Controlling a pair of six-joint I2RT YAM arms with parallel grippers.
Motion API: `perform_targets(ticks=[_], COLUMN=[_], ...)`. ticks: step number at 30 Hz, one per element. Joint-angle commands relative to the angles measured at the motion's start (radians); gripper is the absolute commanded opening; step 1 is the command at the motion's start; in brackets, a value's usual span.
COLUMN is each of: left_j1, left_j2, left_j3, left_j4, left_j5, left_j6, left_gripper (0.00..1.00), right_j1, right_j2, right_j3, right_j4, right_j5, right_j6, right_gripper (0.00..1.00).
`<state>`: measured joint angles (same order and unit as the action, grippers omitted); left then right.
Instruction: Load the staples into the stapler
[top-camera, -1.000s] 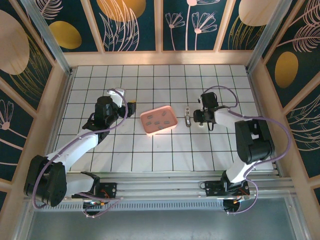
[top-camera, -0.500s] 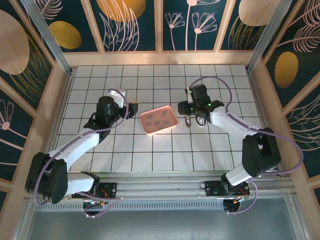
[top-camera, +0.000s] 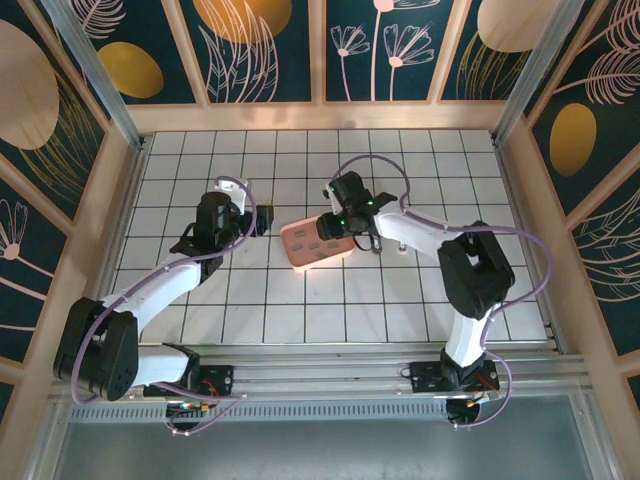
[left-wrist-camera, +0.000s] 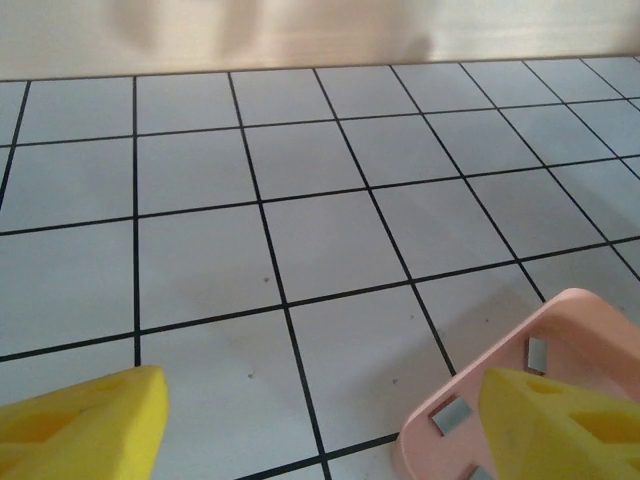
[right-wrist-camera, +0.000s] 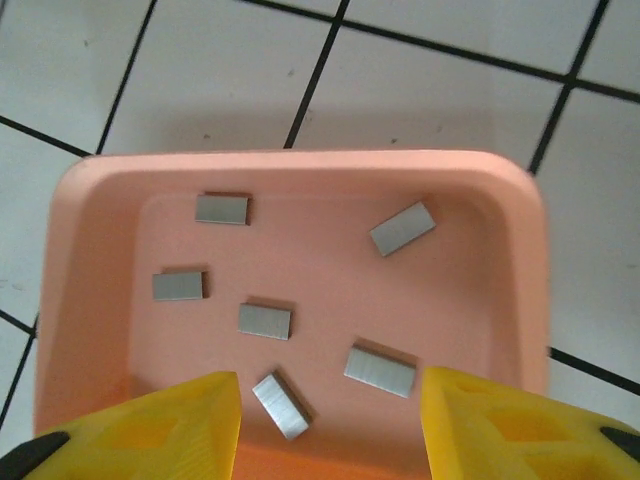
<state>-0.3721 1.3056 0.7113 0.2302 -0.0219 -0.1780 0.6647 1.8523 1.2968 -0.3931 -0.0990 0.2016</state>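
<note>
As I watch the right wrist view, six staples (right-wrist-camera: 265, 321), flat grey short strips, lie scattered inside the pink tray (right-wrist-camera: 300, 170) mid-frame, right gripper (right-wrist-camera: 330, 405) parted and empty at lower edge, left gripper (left-wrist-camera: 320, 420) wide, empty.

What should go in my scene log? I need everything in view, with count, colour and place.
table: one, white tiles with black lines, under everything
tray: one, pink, mid-table
staples: six, dark grey, loose inside the tray
stapler: one, grey, on the table just right of the tray, partly hidden
left claw: one, yellow fingers, open, just left of the tray
right claw: one, yellow fingers, open, above the staples in the tray
</note>
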Motion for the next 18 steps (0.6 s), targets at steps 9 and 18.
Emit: perform_targets(ticks=[9,18], left_j1=[0.017,0.018], left_j2=[0.008,-0.007], left_j3=[0.04,0.037], left_j4=[-0.026,-0.024], left_j5=[-0.043,-0.04], left_j6=[-0.025,-0.014], left_gripper=[0.81,0.81], right_j1=[0.015,0.029], right_j2=[0.108,0.12], right_j3=[0.091,0.099], right_j4=[-0.148,-0.231], right_j5=[-0.041,-0.066], right_j6=[-0.013,-0.043], right_gripper=[0.43,0.41])
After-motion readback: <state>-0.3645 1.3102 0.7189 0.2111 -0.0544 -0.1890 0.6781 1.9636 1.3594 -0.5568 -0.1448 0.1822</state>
